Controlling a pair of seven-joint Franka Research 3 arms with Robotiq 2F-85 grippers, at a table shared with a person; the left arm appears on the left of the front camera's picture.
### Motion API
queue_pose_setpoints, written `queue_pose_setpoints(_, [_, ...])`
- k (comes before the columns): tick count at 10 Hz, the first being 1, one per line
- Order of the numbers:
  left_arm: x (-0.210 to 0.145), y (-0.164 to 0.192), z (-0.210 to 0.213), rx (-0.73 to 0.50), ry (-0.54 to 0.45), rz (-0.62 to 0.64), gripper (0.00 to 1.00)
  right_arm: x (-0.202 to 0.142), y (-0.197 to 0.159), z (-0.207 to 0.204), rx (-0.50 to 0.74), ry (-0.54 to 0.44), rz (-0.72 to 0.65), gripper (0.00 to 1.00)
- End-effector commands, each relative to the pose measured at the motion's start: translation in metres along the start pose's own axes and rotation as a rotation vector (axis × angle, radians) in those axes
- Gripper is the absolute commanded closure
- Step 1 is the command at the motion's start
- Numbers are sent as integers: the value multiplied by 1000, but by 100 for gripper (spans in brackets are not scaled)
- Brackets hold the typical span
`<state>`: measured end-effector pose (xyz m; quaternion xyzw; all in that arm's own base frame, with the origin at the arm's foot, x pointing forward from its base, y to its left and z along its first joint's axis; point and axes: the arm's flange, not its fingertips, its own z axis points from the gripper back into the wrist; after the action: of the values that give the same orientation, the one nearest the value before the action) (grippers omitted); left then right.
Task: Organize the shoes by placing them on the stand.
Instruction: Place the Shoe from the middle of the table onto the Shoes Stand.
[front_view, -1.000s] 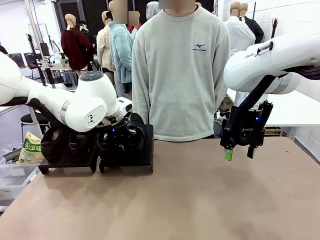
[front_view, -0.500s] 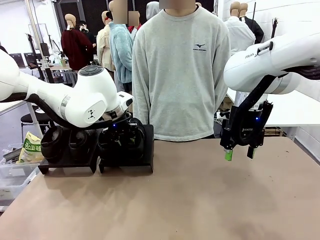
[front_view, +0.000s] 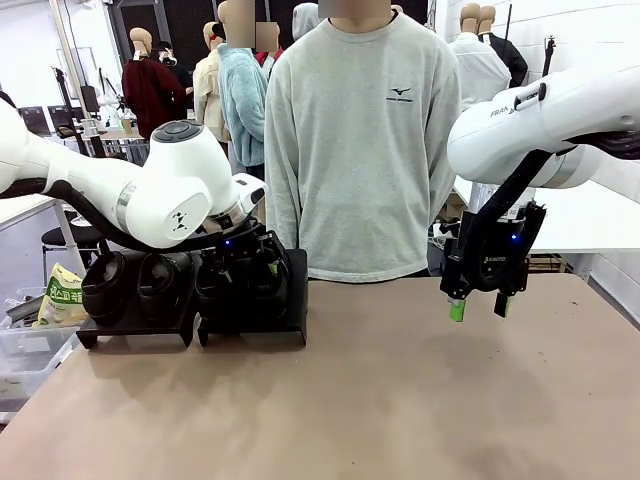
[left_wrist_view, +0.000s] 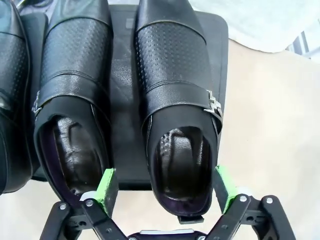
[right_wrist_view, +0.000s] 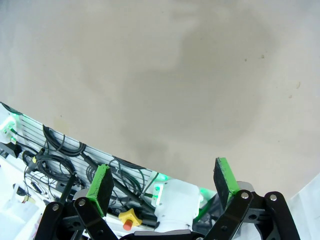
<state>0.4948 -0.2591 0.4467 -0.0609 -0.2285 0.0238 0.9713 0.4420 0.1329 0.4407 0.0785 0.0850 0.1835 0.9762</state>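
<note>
Two black glossy shoes lie side by side, toes away, on a black stand (left_wrist_view: 122, 75) in the left wrist view: one shoe (left_wrist_view: 75, 95) on the left, another (left_wrist_view: 175, 90) on the right. The edge of a third shoe (left_wrist_view: 11, 100) shows at far left. My left gripper (left_wrist_view: 165, 182) is open, its green pads (left_wrist_view: 223, 181) straddling the right shoe's heel. From the front, the left gripper (front_view: 242, 262) sits over that stand (front_view: 295, 300). A second stand (front_view: 135, 322) to its left holds two shoes (front_view: 105, 285). The right gripper (front_view: 477, 308) hangs open above the table.
A person in a grey sweatshirt (front_view: 360, 150) stands at the far edge, behind the stands. The brown table (front_view: 400, 400) stretches bare from the middle to the right. A snack bag (front_view: 62, 295) lies in a clear bin (front_view: 25, 365) off the table's left edge.
My left arm's elbow has swung up and back, and its gripper has risen slightly above the shoes on the stand. The right arm has stayed still.
</note>
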Motion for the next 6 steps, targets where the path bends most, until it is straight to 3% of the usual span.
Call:
queue_pose_setpoints(1, [-6,0,8,14,-10,15,0,1,2,1,7,-1,-12,0])
queue_pose_setpoints(6, [0,0,0,0,0,0,0,1,2,1,7,-1,-12,0])
